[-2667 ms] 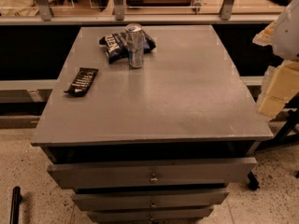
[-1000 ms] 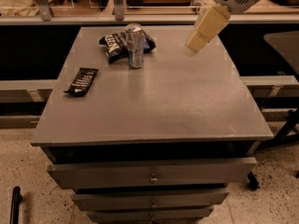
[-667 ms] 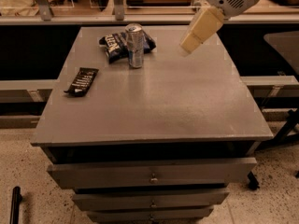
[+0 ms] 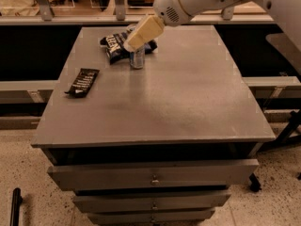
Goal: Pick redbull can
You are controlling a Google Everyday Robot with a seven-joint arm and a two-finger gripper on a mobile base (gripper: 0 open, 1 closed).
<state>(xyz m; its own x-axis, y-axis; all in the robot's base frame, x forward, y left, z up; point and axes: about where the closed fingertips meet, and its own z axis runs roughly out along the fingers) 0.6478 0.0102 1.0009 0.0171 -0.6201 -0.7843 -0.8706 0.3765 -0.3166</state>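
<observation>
reach almost at the can, grasp and lift not yet done

the redbull can [image 4: 137,59] stands upright on the grey table [image 4: 188,98], in the far left part of the top, at about 11 o'clock from the table's middle. only its lower body shows. its upper end is covered in this view by the gripper [image 4: 133,41], whose cream-coloured tip hangs right over it. whether the gripper touches the can cannot be told, and whether it is spread or pressed together cannot be told either. the white arm [image 4: 188,4] comes in from the can's 1 o'clock.

at the can's 10 o'clock, just behind it, lies the dark blue snack bag [image 4: 114,44], so close that touching or a small gap cannot be told apart. well apart, at the can's 8 o'clock, the flat black wrapper [image 4: 83,81] lies near the table's left edge.

as a judgement, the approach looks largely finished: the gripper is at the right object, not at the bag or the wrapper. the can sits with its base on the table, so nothing shows it as picked. what seems left is settling around the can's body, closing on it and raising it clear. the bag crowding the can's far side is the likely nuisance for that closing move.
</observation>
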